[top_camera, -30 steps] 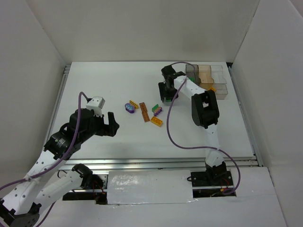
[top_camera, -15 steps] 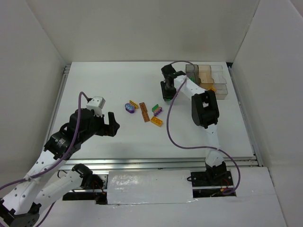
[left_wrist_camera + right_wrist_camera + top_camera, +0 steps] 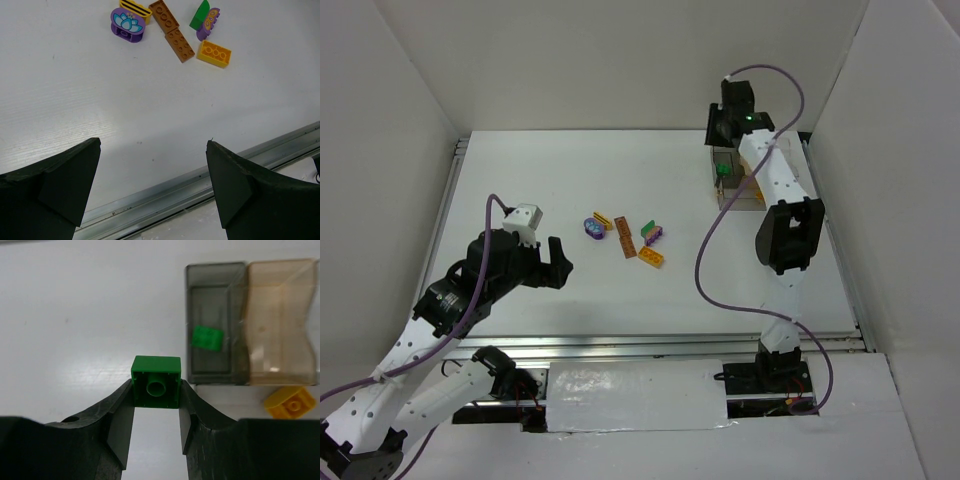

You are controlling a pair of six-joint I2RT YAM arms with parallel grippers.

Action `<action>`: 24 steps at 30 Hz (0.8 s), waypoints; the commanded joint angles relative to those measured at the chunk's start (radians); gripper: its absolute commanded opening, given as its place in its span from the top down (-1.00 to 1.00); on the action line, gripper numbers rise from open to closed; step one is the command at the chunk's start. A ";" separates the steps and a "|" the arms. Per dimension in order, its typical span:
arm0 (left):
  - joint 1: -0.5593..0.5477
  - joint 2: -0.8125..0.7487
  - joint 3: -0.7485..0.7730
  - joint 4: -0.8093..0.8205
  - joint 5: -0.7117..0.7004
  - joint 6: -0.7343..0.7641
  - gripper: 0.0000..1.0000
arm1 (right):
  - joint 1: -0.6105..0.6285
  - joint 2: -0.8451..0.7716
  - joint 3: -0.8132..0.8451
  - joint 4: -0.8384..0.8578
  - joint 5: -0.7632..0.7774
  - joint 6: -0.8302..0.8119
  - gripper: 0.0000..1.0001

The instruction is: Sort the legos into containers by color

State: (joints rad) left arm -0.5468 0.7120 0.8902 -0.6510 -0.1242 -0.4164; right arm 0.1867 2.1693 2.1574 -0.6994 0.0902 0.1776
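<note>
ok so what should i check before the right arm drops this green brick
1. right gripper jaws shut on green brick: ok
2. grey compartment holds a loose green brick, colour match: ok
3. held brick over that compartment: not ok, wrist view shows it left of it
4. clearance above the rim: ok
5. left gripper open, out of the way: ok
</note>
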 commanded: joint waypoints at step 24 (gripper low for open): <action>-0.008 0.026 0.006 0.034 0.014 0.024 -0.99 | -0.113 0.199 0.098 0.095 0.057 -0.035 -0.13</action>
State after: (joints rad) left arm -0.5518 0.7364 0.8902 -0.6506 -0.1234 -0.4164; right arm 0.0811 2.3741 2.2387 -0.6388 0.1211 0.1398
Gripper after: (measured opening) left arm 0.994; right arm 0.543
